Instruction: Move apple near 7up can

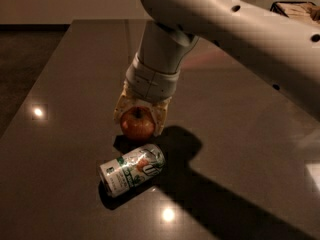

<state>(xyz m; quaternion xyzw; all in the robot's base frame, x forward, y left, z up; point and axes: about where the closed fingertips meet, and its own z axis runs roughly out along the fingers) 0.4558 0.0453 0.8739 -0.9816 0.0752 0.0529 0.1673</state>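
Observation:
The apple is small, round and red-orange, and sits between the cream fingers of my gripper. The gripper points down at a slight tilt and is shut on the apple, holding it at or just above the dark table. The 7up can is white and silver with green markings. It lies on its side just in front of the apple, a short gap away.
My white arm reaches in from the upper right and casts a broad shadow over the table's right half. Bright light spots reflect on the glossy top at the left and front. The table's left edge runs along a dark floor.

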